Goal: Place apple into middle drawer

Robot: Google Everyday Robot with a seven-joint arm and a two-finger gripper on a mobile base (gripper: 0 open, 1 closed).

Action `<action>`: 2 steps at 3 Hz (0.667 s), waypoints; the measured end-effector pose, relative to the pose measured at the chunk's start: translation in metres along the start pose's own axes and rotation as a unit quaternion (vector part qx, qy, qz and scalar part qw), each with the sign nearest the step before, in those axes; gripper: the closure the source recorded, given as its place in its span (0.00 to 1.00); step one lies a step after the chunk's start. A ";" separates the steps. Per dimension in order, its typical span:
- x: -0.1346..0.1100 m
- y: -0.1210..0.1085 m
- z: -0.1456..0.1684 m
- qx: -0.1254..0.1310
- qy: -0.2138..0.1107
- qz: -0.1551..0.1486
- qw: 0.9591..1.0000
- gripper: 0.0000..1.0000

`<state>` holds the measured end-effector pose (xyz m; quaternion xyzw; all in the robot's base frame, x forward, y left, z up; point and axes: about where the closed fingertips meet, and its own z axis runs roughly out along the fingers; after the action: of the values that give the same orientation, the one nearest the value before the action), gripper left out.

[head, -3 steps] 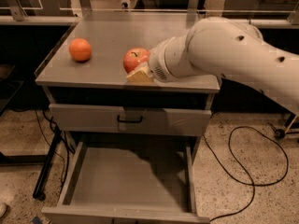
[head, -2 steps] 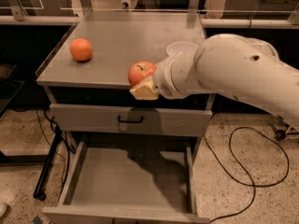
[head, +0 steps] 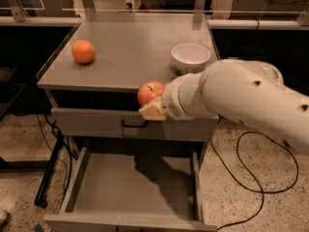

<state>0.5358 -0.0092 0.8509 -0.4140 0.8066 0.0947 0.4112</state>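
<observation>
My gripper (head: 153,106) is shut on the apple (head: 149,92), a small red-orange fruit with a yellowish patch. It holds the apple in the air at the cabinet's front edge, in front of the closed top drawer. One yellowish finger (head: 152,112) shows under the apple. The middle drawer (head: 96,192) is pulled wide open below, with a bare grey floor and low side walls. The apple hangs above the drawer's back part.
A smooth orange fruit (head: 83,51) sits on the cabinet top (head: 130,42) at the left. A white bowl (head: 190,57) stands at the right. The closed top drawer front has a black bar handle (head: 134,125). A black cable (head: 246,178) lies on the floor at the right.
The arm has carried the apple forward and down, from over the cabinet top to in front of its edge. The white bowl has come into view behind the arm.
</observation>
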 end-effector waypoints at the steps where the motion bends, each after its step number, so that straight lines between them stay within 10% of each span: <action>1: 0.055 0.030 0.021 -0.025 0.035 0.049 0.998 1.00; 2: 0.055 0.030 0.021 -0.025 0.035 0.049 0.998 1.00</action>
<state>0.5089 -0.0120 0.7912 -0.3869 0.8375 0.1203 0.3666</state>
